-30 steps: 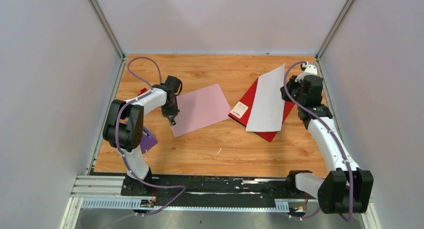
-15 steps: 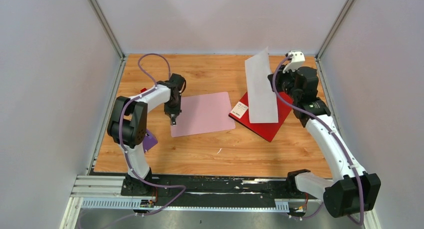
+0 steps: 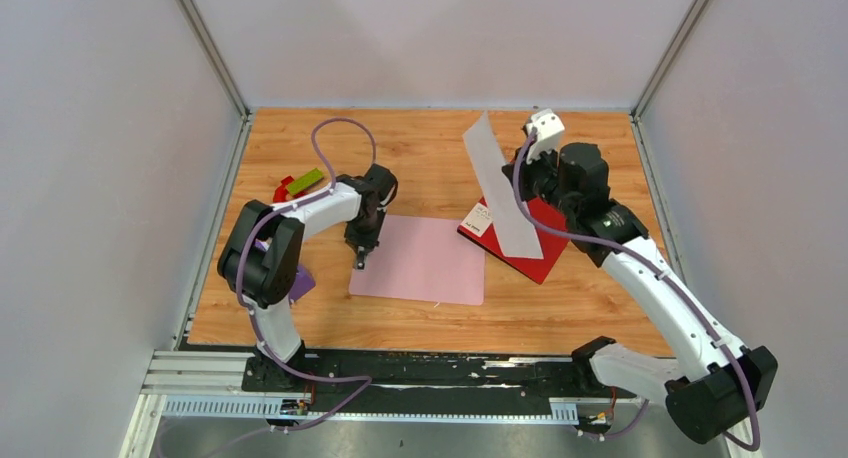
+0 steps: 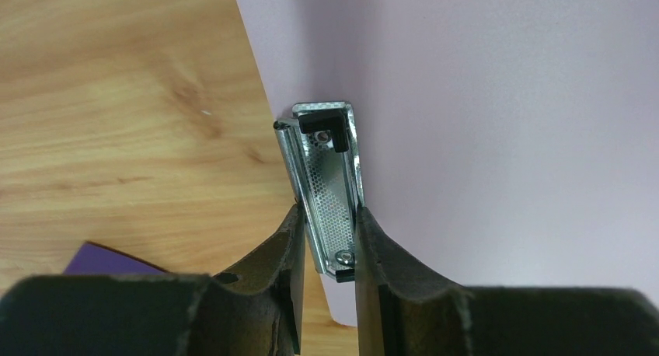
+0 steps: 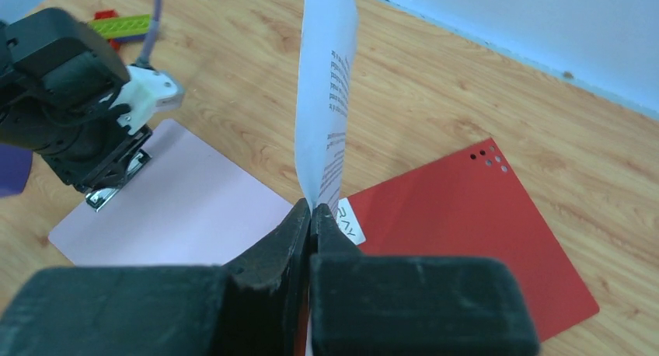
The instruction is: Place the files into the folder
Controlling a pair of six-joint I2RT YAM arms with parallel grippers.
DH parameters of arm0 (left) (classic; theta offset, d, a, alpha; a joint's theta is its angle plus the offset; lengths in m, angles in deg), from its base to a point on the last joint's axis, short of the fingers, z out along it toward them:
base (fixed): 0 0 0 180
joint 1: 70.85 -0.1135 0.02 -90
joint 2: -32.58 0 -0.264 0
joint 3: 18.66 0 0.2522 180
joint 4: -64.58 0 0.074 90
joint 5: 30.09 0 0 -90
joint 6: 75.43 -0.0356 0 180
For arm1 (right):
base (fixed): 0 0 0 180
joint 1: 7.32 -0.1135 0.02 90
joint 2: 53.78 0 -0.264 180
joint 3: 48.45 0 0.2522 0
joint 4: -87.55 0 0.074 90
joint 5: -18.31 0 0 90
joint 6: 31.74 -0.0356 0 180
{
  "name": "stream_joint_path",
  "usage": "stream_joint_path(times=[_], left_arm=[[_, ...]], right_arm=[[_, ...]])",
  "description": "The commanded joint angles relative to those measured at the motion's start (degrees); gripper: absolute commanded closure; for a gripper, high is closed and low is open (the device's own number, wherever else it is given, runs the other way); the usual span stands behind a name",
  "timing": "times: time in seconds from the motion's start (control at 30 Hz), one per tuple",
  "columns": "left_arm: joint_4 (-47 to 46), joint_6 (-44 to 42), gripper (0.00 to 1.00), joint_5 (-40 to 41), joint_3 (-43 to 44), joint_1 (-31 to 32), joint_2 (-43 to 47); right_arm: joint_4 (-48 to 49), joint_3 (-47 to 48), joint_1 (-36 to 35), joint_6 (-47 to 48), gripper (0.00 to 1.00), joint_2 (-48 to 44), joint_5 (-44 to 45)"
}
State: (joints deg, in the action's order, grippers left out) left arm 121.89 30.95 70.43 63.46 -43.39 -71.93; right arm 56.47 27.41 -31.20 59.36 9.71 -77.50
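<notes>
– On the right side of the table [image 3: 430, 148], what is held?
– The files [image 3: 503, 193] are pinched by the right gripper [image 5: 312, 208], its fingers pressed together on one edge. They are held up nearly edge-on over the red folder [image 3: 545, 258], near its labelled corner. Whether they touch it cannot be told.
– And the left gripper [image 4: 326, 216]?
– It is clamped on the metal clip [image 4: 326, 158] at the left edge of the pink folder [image 3: 430, 263]. That folder is laid flat, one corner reaching the red one's labelled corner.
</notes>
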Motion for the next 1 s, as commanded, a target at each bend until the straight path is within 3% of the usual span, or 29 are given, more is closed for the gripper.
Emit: stream_joint_path(times=[0.0,0.13,0.3,0.43,0.6,0.73,0.83,0.97], left_arm=[[0.74,-0.04,0.9,-8.43,-4.46,2.56,3.78],[-1.65,0.21,0.91,-13.59,-8.03,2.79,8.36],[-2.19,0.61,0.92,-15.01,-10.38,2.86,12.04],[-2.18,0.48,0.94,-14.97,-10.99,2.88,12.94],[-1.92,1.11,0.94,-14.53,-11.89,2.84,12.78],[-0.58,1.96,0.86,-10.86,-11.39,2.73,15.15],[3.5,1.86,0.66,-5.32,-8.19,1.94,16.41],[5.34,0.53,0.54,-5.58,-5.59,-0.79,18.33]], right_arm=[[2.04,-2.88,-6.74,6.69,1.0,-3.46,4.1],[10.1,-10.19,-14.41,14.47,1.0,-6.8,6.73],[14.81,-16.51,-33.21,33.84,1.0,-5.28,19.38],[15.49,-19.38,-44.79,42.84,1.0,1.57,29.26],[14.31,-19.6,-54.49,44.74,1.0,15.48,41.05],[12.58,-18.33,-58.31,42.24,1.0,22.28,43.63],[12.53,-19.23,-59.94,40.5,1.0,22.38,42.33],[12.78,-20.71,-61.35,39.04,1.0,21.11,40.73]])
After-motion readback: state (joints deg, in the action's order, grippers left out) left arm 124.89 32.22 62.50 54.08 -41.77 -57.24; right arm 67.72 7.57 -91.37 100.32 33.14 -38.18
